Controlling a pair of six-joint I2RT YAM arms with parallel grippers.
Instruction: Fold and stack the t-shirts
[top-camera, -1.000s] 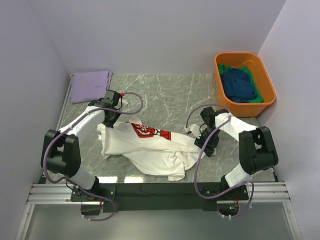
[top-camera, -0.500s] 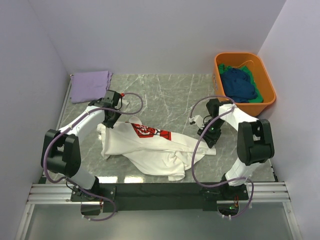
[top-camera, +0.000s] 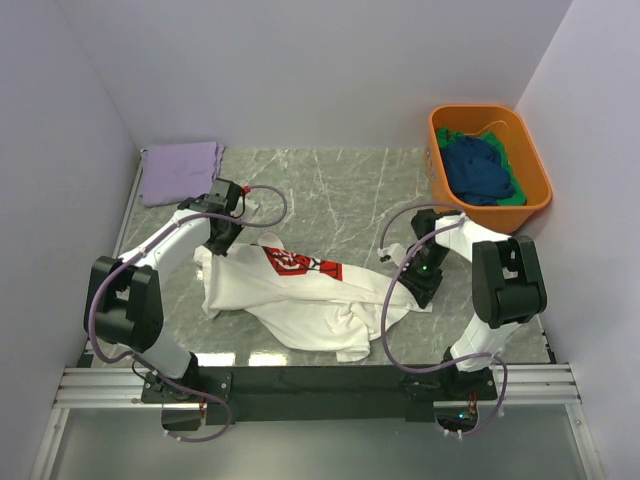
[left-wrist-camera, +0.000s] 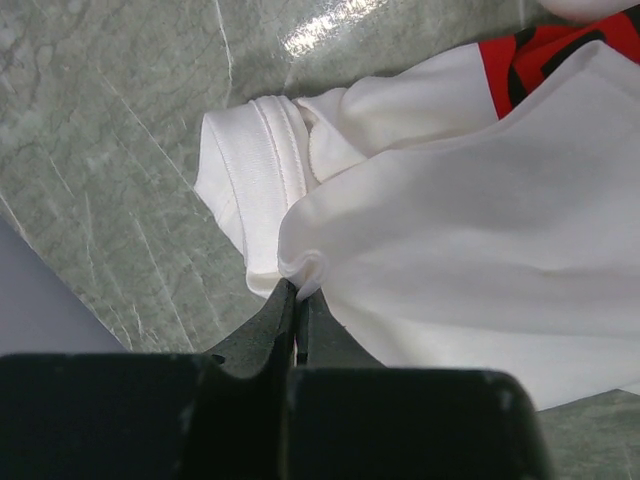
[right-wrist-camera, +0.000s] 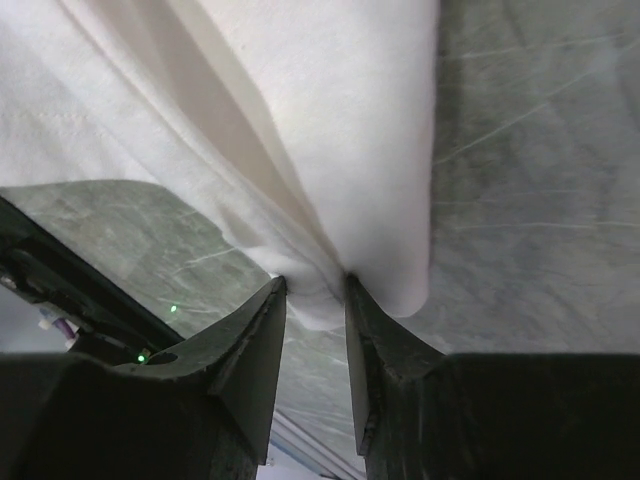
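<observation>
I am at the opening step, spreading the white t-shirt (top-camera: 300, 300) flat before any fold goes in. It lies crumpled across the near middle of the marble table (top-camera: 340, 195). Its red panel (top-camera: 290, 263) faces up and its lower part is bunched towards the arm bases.

The left gripper (left-wrist-camera: 297, 290) is clamped on a pinch of white cloth just beside the sleeve hem, at the shirt's left end. The right gripper (right-wrist-camera: 315, 290) is down at the shirt's right edge, one finger on each side of a fold of cloth that runs into the gap. I cannot tell from the wrist view whether that fold is properly nipped or only straddled.

The lavender t-shirt (top-camera: 180, 172) sits folded at the far left corner, well apart. The dark blue t-shirt (top-camera: 480, 170) and a green one (top-camera: 512, 197) wait in the orange tub (top-camera: 490, 108) at the far right.

As I judge it, the next move calls for a sure grip on the right. Then both arms should lift and draw apart together, pulling the cloth taut without dragging it off the table.
</observation>
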